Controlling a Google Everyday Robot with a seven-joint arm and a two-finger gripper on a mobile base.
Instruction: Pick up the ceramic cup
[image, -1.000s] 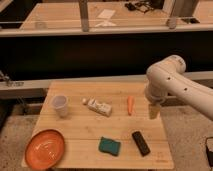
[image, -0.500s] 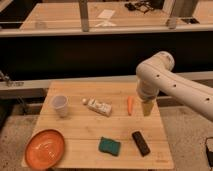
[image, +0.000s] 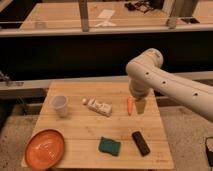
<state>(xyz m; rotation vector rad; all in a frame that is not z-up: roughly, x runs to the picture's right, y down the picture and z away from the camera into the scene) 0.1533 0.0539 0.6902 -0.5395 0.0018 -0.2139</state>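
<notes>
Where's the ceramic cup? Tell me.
In the camera view, the ceramic cup stands on the left of the table, behind the orange plate; the gripper hovers at the right, beside the carrot.

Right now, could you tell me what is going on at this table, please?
The robot arm is meant to pick up the ceramic cup, but holds nothing yet. Its hand hangs open over the right side of the wooden table, next to the carrot. The cup stands upright at the left side, untouched, beyond the orange plate. A carton, a green sponge and a black object lie between.
</notes>
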